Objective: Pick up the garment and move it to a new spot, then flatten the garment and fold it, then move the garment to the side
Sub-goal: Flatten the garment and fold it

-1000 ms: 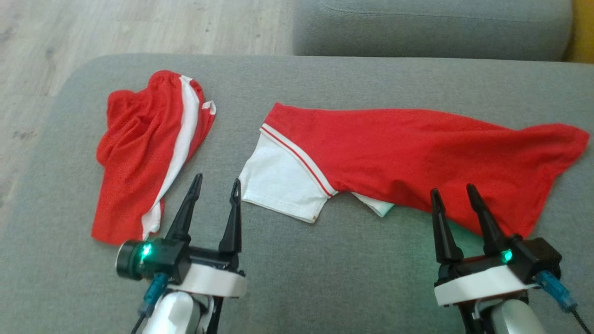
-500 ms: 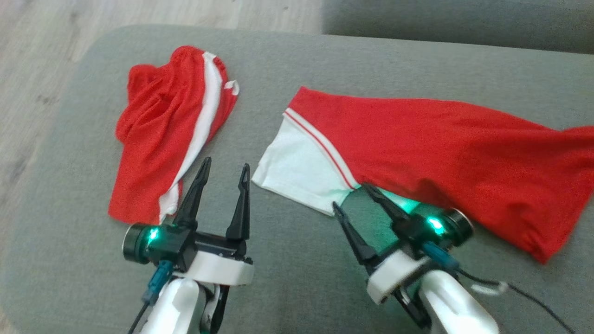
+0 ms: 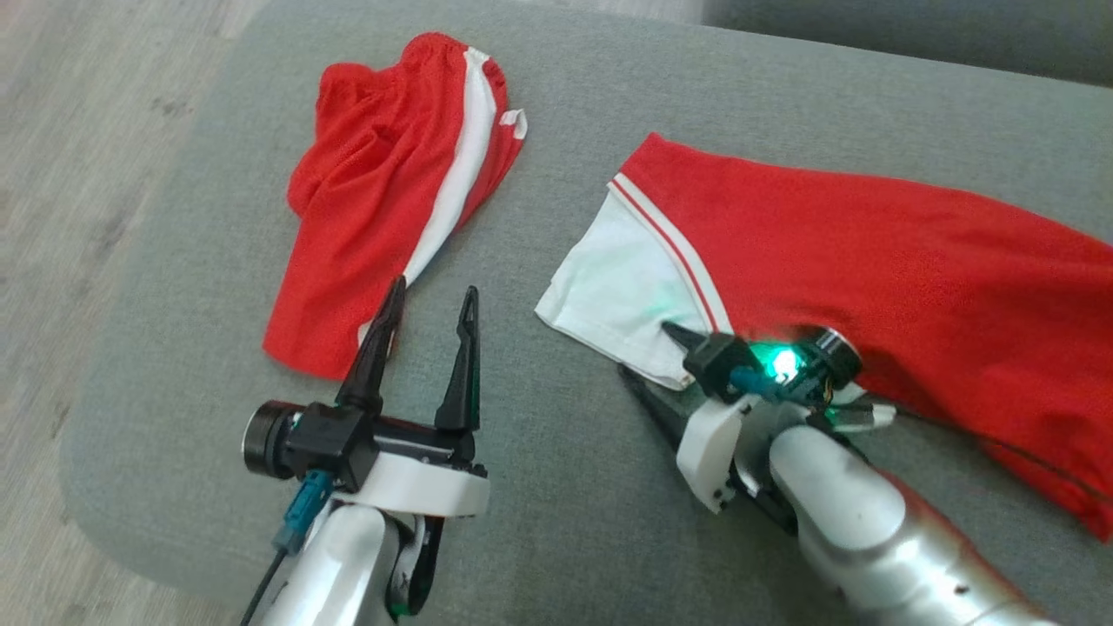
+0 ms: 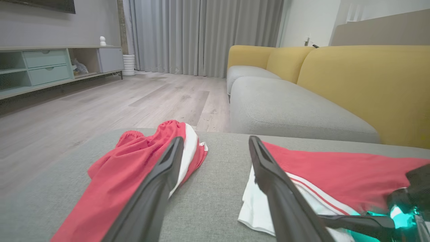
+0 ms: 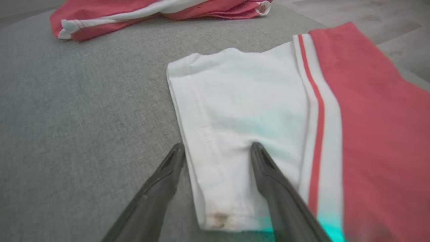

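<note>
Your right gripper (image 5: 217, 146): fingers spread wide, straddling the near edge of the white sleeve (image 5: 235, 111) of the red shirt (image 3: 869, 252), centre-right of the head view; nothing clamped. Your left gripper (image 3: 435, 287): spread wide, empty, lower left, tips beside the red shorts (image 3: 383, 200). Both garments lie on the grey cushion (image 3: 565, 504).

On the ottoman (image 3: 556, 487), the shorts (image 3: 383, 209) lay just ahead of the left hand (image 3: 435, 287), toward its left. The T-shirt (image 3: 869, 252) lay to that hand's right, apart from the shorts. The right hand (image 5: 217, 146) straddled the near edge of its sleeve (image 5: 242, 101), one finger over the sleeve, the other beside it over the ottoman. A sofa (image 4: 285, 107) stood beyond.
</note>
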Robot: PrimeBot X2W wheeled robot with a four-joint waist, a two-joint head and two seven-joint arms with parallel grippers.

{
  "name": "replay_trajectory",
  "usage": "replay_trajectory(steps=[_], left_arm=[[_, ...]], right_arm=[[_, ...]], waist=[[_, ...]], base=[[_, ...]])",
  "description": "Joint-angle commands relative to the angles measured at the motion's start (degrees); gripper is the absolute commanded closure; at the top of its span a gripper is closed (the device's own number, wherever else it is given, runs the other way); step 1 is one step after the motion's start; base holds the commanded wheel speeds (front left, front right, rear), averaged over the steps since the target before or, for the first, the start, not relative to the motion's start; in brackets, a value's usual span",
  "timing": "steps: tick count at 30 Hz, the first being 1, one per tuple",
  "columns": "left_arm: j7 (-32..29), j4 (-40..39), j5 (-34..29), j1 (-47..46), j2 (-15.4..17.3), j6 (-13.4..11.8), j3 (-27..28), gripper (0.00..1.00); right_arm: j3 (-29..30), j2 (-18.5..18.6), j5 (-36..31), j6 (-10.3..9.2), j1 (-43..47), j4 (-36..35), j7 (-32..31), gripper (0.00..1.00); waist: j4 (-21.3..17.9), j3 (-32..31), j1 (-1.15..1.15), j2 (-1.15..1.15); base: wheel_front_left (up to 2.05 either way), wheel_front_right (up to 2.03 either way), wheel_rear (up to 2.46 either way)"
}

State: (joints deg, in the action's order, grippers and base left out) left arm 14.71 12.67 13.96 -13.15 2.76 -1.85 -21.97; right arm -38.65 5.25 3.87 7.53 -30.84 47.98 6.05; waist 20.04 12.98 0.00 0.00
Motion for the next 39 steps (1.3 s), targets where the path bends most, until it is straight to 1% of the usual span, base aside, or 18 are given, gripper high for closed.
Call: replay_trajectory(steps=[1,2,3,9,12,14,18,21,23,26,28,29,30,31,32,35,37,39], left_arm=[[0.3,-1.7,0.3,-2.3,0.1,-0.4,1.7,0.00],[0.3,-1.7,0.3,-2.3,0.1,-0.4,1.7,0.00],[0.3,-1.7,0.3,-2.2,0.1,-0.5,1.7,0.00],[0.3,-1.3,-0.2,-1.7,0.1,-0.8,2.6,0.00],[0.3,-1.3,-0.3,-1.4,0.1,-0.7,2.7,0.00],[0.3,-1.2,-0.4,-1.2,0.1,-0.7,2.8,0.00],[0.3,-1.5,-0.3,-0.9,0.1,-0.8,2.3,0.00],[0.3,-2.1,0.3,-1.3,0.1,-0.8,1.4,0.00],[0.3,-2.3,0.8,-1.7,0.1,-0.8,0.7,0.00],[0.3,-2.3,1.3,-2.6,0.1,-0.8,-0.2,0.00],[0.3,-2.4,1.6,-3.1,0.1,-0.9,-0.5,0.00],[0.3,-2.4,1.6,-3.1,0.1,-0.9,-0.5,0.00],[0.3,-2.3,1.6,-3.4,0.1,-0.9,-0.6,0.00],[0.3,-2.4,1.7,-3.6,0.1,-0.9,-0.6,0.00],[0.3,-2.4,1.8,-3.9,0.1,-0.9,-0.7,0.00],[0.3,-2.5,2.4,-4.5,0.1,-1.2,-1.0,0.00],[0.3,-2.7,2.7,-4.6,0.1,-1.5,-1.0,0.00],[0.3,-2.7,2.7,-4.6,0.1,-1.9,-0.5,0.00]], right_arm=[[-1.6,-0.3,0.7,-0.04,-0.3,1.9,-1.4,0.22],[-2.1,-0.4,1.1,-0.04,-0.7,2.6,-1.0,0.73],[-2.4,-0.5,1.5,-0.04,-1.1,3.1,-0.1,1.00],[-0.8,-0.9,4.4,-0.04,-3.5,3.3,6.0,1.00],[1.9,-0.6,6.7,-0.04,-5.0,0.8,7.6,1.00],[4.1,0.7,7.8,-0.04,-6.5,-1.8,8.1,1.00],[9.9,6.4,10.2,-0.04,-10.5,-6.7,7.5,1.00],[13.4,12.7,11.0,-0.04,-14.3,-8.8,3.5,1.00],[15.5,17.3,11.2,-0.04,-17.1,-9.2,0.7,1.00],[16.9,24.4,9.1,-0.04,-21.8,-8.6,-2.3,1.00],[17.7,27.8,7.4,-0.04,-25.5,-7.5,-3.5,1.00],[17.7,27.8,7.4,-0.04,-25.5,-7.5,-3.5,1.00],[17.6,29.3,5.8,-0.04,-27.5,-6.9,-3.6,0.74],[18.0,30.4,4.6,-0.04,-29.4,-5.9,-3.8,0.07],[18.6,31.5,3.1,-0.04,-31.4,-4.5,-4.3,0.00],[21.8,33.0,-1.7,-0.04,-35.5,-0.4,-4.3,0.00],[23.8,32.0,-4.0,-0.04,-36.3,1.6,-3.5,0.00],[25.1,29.7,-5.2,-0.04,-35.6,2.9,-2.0,0.00]], waist=[[0.4,0.2,0.00,0.00],[0.5,0.2,0.00,0.00],[0.4,0.0,0.00,0.00],[-1.9,-1.7,0.00,0.00],[-3.4,-2.8,0.00,0.00],[-4.3,-3.4,0.00,0.00],[-4.9,-3.7,0.00,0.00],[-4.2,-2.5,0.00,0.00],[-3.2,-1.3,0.00,0.00],[-1.4,0.6,0.00,0.00],[-0.4,1.9,0.00,0.00],[-0.4,1.9,0.00,0.00],[0.0,2.5,0.00,0.00],[0.4,3.1,0.00,0.00],[0.8,3.6,0.00,0.00],[1.6,4.3,0.00,0.00],[1.6,4.3,0.00,0.00],[0.8,4.0,0.00,0.00]], base=[[0.00,0.00,0.00],[0.00,0.00,0.00],[0.00,0.00,0.00],[0.00,0.00,0.00],[0.00,0.00,0.00],[0.00,0.00,0.00],[0.00,0.00,0.00],[0.00,0.00,0.00],[0.00,0.00,0.00],[0.00,0.00,0.00],[0.00,0.00,0.00],[0.00,0.00,0.00],[0.00,0.00,0.00],[0.00,0.00,0.00],[0.00,0.00,0.00],[0.00,0.00,0.00],[0.00,0.00,0.00],[0.00,0.00,0.00]])
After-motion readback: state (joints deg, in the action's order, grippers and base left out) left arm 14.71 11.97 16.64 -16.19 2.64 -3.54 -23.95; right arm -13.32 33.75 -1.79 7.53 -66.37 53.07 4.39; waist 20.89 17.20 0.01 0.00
